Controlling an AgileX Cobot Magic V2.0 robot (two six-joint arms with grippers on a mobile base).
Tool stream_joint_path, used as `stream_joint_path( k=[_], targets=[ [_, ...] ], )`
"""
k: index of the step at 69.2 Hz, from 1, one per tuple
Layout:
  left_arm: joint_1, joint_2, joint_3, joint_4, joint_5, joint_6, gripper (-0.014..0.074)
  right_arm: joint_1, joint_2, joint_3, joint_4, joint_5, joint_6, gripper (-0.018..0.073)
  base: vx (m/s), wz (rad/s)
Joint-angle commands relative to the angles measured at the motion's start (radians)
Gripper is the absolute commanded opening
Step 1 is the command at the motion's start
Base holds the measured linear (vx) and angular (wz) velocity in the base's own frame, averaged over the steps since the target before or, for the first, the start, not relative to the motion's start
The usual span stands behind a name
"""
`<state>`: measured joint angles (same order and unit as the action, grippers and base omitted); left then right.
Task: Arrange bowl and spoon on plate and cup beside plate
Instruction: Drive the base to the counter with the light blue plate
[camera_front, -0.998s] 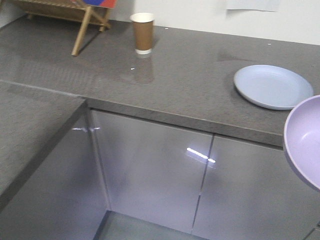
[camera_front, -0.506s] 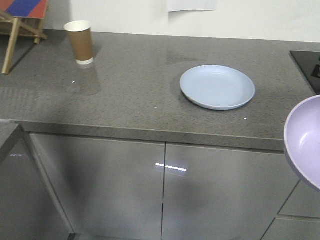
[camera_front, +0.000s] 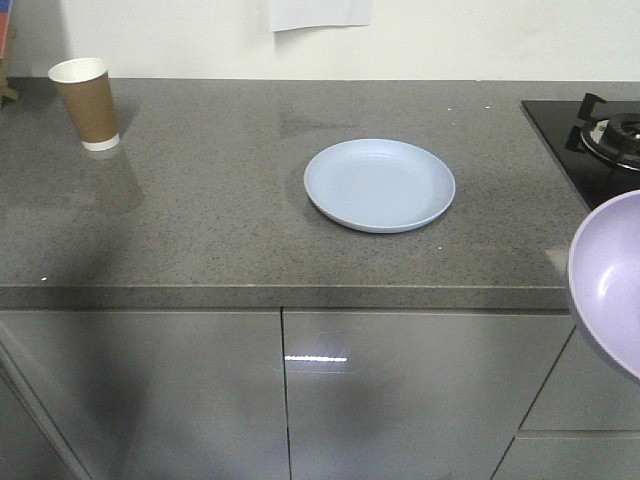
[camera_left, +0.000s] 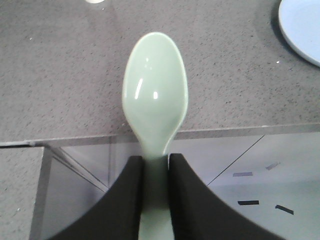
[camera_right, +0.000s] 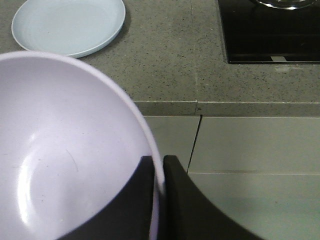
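The pale blue plate (camera_front: 380, 185) lies empty on the grey counter; it also shows in the right wrist view as the plate (camera_right: 68, 25) and at the corner of the left wrist view as the plate (camera_left: 305, 27). The brown paper cup (camera_front: 87, 103) stands upright at the counter's far left. My left gripper (camera_left: 155, 162) is shut on the mint-green spoon (camera_left: 155, 90), held over the counter's front edge. My right gripper (camera_right: 158, 167) is shut on the rim of the lavender bowl (camera_right: 65, 150); the bowl (camera_front: 610, 280) hangs off the counter at the right.
A black gas hob (camera_front: 590, 135) is set into the counter (camera_front: 200, 220) at the right, shown as the hob (camera_right: 270, 30) in the right wrist view. Grey cabinet doors (camera_front: 400, 400) run below the counter edge. A white paper (camera_front: 320, 12) hangs on the wall.
The view has swung right: cup and plate slid leftward in frame, the wooden rack nearly left the view and the hob appeared. The bowl stays in the same place at the right edge.
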<state>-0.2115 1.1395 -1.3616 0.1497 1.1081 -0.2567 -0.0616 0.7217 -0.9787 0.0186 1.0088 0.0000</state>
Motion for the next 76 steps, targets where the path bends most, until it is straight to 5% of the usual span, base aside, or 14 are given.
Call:
stream_joint_path(
  k=[1,76],
  targets=[
    [-0.003,-0.018,-0.027,0.004,-0.051,0.001,-0.0006,-0.005,0.001,-0.024,0.001,-0.069,0.0,-0.0006,0.07,-0.15],
    [-0.003,-0.018,-0.027,0.004,-0.051,0.001,-0.0006,-0.005,0.001,-0.024,0.001,-0.069,0.0,-0.0003,0.08,-0.09]
  ],
)
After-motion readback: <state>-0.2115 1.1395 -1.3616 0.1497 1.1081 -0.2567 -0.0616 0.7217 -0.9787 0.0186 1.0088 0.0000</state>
